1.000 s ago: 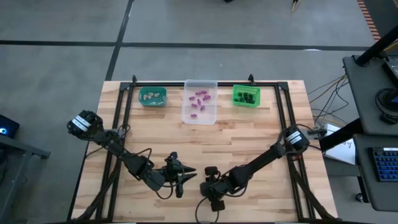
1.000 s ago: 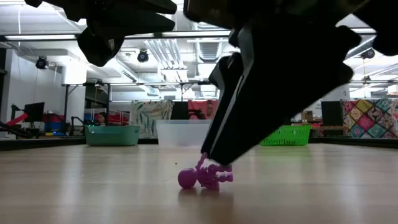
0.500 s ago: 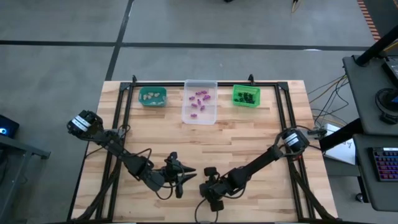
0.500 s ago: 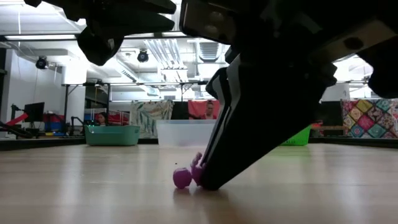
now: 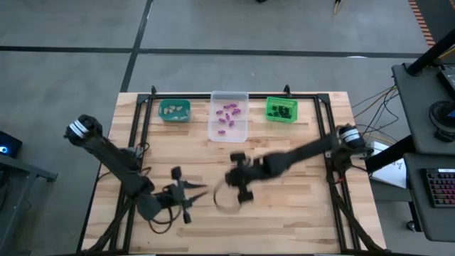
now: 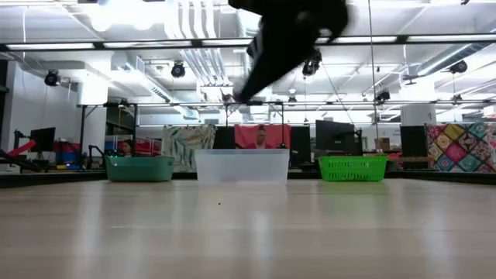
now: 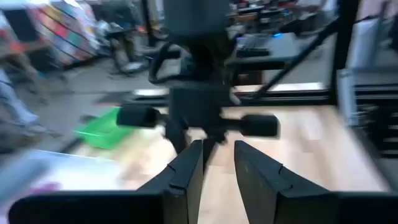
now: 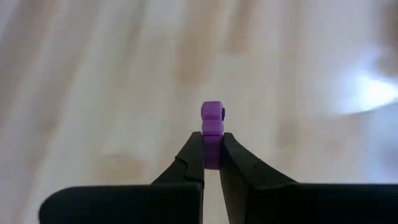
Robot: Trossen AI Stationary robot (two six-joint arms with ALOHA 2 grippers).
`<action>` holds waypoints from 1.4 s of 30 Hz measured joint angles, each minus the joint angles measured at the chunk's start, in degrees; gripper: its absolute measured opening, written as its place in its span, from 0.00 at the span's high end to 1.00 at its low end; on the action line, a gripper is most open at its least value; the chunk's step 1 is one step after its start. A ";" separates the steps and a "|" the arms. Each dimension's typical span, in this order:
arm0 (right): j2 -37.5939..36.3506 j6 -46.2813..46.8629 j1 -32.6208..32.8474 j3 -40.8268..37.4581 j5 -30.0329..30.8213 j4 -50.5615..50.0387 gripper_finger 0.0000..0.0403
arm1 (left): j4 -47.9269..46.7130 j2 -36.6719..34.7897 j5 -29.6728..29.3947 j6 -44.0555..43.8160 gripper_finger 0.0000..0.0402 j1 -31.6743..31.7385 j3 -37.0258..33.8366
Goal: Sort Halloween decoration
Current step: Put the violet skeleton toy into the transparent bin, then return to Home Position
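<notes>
A purple Halloween decoration (image 8: pixel 212 117), a tiny plastic trinket, hangs above the table's middle with my right gripper (image 8: pixel 212 151) shut on it. The high view shows that gripper (image 5: pixel 240 179) in front of the clear bin (image 5: pixel 228 129). In the low view it (image 6: pixel 288 35) is high above the tabletop. My left gripper (image 5: pixel 199 190) hovers open near the front left, with nothing between its fingers (image 7: pixel 186 168). Purple trinkets lie in the clear bin, pale ones in the teal bin (image 5: pixel 174 109) and black ones in the green bin (image 5: pixel 281 109). My right gripper pinches one end of the purple trinket between its two fingertips. The fingers slant down from the table's right side. The trinket sticks out beyond the tips, lifted clear of the table.
The three bins stand in a row along the far edge, in the low view teal (image 6: pixel 140 168), clear (image 6: pixel 242 165) and green (image 6: pixel 353 168). Black frame rails (image 5: pixel 142 121) run along the table's left and right sides. Bare wood lies between the bins and the grippers.
My right gripper has taken hold of the purple trinket that lay on the table near the front edge, lifted it clear and carried it up and toward the far edge. My left gripper has risen, rolled and drawn back toward the table's left edge.
</notes>
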 joint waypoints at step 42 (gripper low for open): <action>-5.19 -6.44 -40.45 -8.64 -25.60 21.99 0.59 | -5.86 -26.69 8.44 6.96 0.87 6.23 -17.52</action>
